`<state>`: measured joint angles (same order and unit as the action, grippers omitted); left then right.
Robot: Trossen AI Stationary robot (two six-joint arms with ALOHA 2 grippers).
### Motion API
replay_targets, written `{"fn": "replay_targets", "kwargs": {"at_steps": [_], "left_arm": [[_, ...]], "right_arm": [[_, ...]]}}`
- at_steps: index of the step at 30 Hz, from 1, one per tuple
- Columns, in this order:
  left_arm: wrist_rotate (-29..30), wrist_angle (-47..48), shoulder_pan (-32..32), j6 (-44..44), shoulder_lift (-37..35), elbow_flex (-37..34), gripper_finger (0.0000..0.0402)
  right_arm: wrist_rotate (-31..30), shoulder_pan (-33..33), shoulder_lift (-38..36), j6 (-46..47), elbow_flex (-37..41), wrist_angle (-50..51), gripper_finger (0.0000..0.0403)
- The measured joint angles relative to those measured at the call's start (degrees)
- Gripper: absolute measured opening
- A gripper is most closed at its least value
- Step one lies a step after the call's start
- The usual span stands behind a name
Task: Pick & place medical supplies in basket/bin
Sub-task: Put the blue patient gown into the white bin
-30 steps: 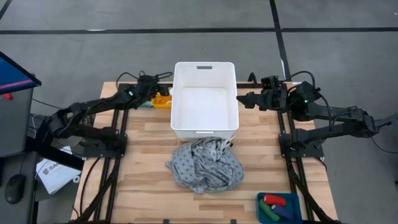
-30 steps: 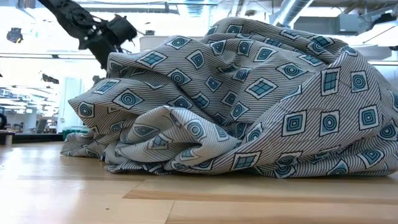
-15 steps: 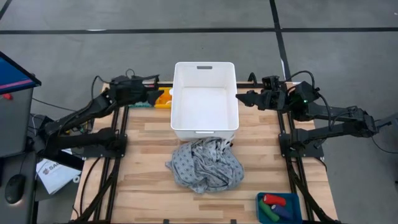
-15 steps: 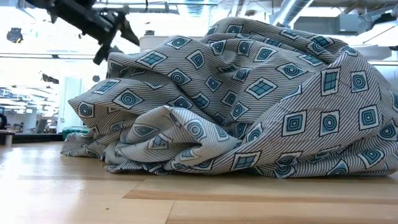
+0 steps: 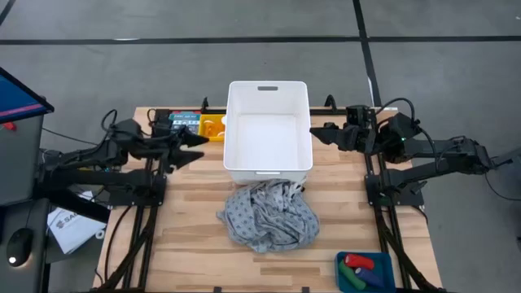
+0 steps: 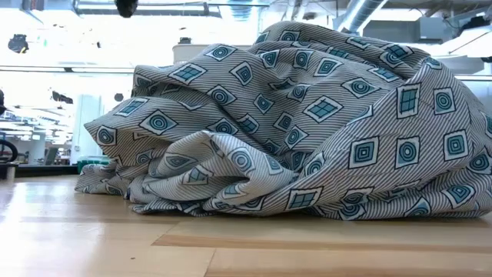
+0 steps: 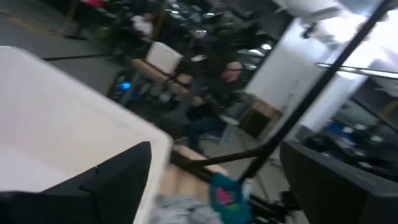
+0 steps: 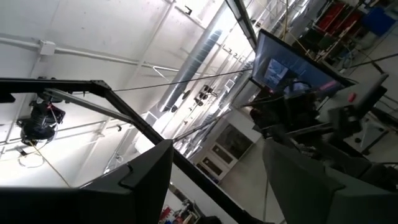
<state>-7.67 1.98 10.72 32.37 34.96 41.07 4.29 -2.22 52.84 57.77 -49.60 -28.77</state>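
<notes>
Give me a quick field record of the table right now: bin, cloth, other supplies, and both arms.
bin: white bin at table's far middle, looks empty
cloth: grey patterned cloth crumpled on the wood just in front of the bin
tray: blue tray at near right corner, holding a red bottle, a green piece
yellow holder: yellow holder left of bin
left gripper: left gripper left of bin, fingers open, empty
right gripper: right gripper at bin's right rim, open, empty

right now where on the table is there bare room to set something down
Bare wood: both near strips flanking the grey cloth, left one larger; right one ends at the blue tray. Crowded: the far edge, around the white bin, yellow box and both arms.
</notes>
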Motion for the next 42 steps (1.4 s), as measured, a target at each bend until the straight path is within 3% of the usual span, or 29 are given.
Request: {"fn": "replay_targets", "kwargs": {"at_steps": [5, 10, 19, 26, 35, 38, 42], "left_arm": [[3.0, 0.0, -6.9, -0.9, 0.0, 1.9, 0.0376], [4.7, 0.1, -8.6, -2.1, -0.5, 2.1, 0.0392], [3.0, -1.5, -8.6, -3.3, -0.5, 2.1, 0.0399], [2.9, -1.4, -8.6, -4.8, -0.5, 2.1, 0.0397], [3.7, -1.1, -8.6, -6.7, -0.8, 2.2, 0.0396], [3.7, -0.8, -8.6, -6.5, -0.9, 2.1, 0.0396], [2.9, 0.1, -8.6, -6.5, -0.9, 2.2, 0.0396]], "right_arm": [[-3.4, 3.1, 0.0, -2.4, 0.0, 0.0, 0.0245], [-7.5, 9.5, 2.0, -5.0, -0.4, 2.5, 0.0245], [-11.9, 20.5, 12.6, -9.1, -13.4, 8.0, 0.0245], [-13.3, 27.5, 22.0, -7.4, -32.4, 38.6, 0.0245], [-10.3, 30.0, 35.9, -0.9, -59.3, 80.5, 0.0246], [-9.9, 30.4, 40.6, -0.4, -64.4, 88.1, 0.0261], [-8.5, 31.2, 47.2, -0.3, -65.8, 95.4, 0.0304]]}}
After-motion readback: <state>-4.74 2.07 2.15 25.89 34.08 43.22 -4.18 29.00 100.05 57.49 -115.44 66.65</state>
